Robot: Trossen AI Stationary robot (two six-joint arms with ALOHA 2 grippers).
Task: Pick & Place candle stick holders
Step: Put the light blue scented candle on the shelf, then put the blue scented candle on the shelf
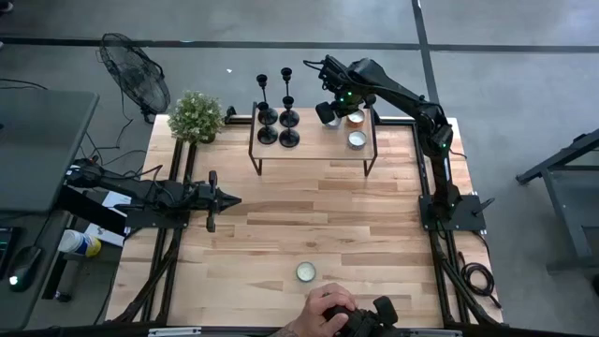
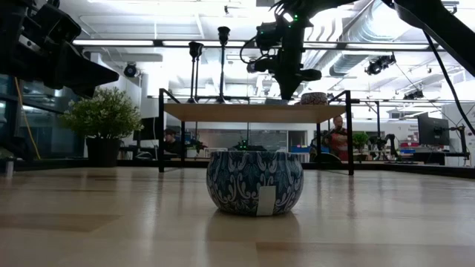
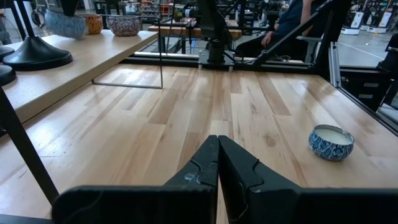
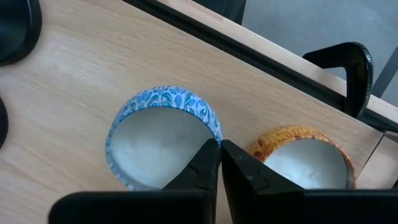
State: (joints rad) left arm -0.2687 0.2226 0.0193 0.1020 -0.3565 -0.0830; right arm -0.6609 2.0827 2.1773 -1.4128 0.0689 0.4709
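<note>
A: Since size sets the order, starting with table [image 1: 374, 215], light wood. At its far edge, raised shelf [image 1: 314, 150] on thin black legs. Beside the shelf, potted plant [image 1: 197, 115].

B: Task items?

A: Four candle stick holders [image 1: 278, 117], black, upright, clustered on the shelf's left part. None lifted.

B: Claws?

A: Right claw [image 4: 220, 149] pinched closed, gripping nothing, poised over the shelf's right part above blue tin [image 4: 163, 134], just beside orange tin [image 4: 303, 155]. So over the candles, not the holders. Left claw [image 1: 229, 199] closed too, empty, waiting over the table's left side.

B: Anything else?

A: Patterned tin [image 1: 306, 271] alone near the front edge; someone's hand [image 1: 328, 307] at that edge.

B: Advice for the step?

A: Judgement only: shift right claw across to the nearest holder, open before descending, close on the thin stem low down, keep upright, lift straight, avoid clipping neighbours or tins.
</note>
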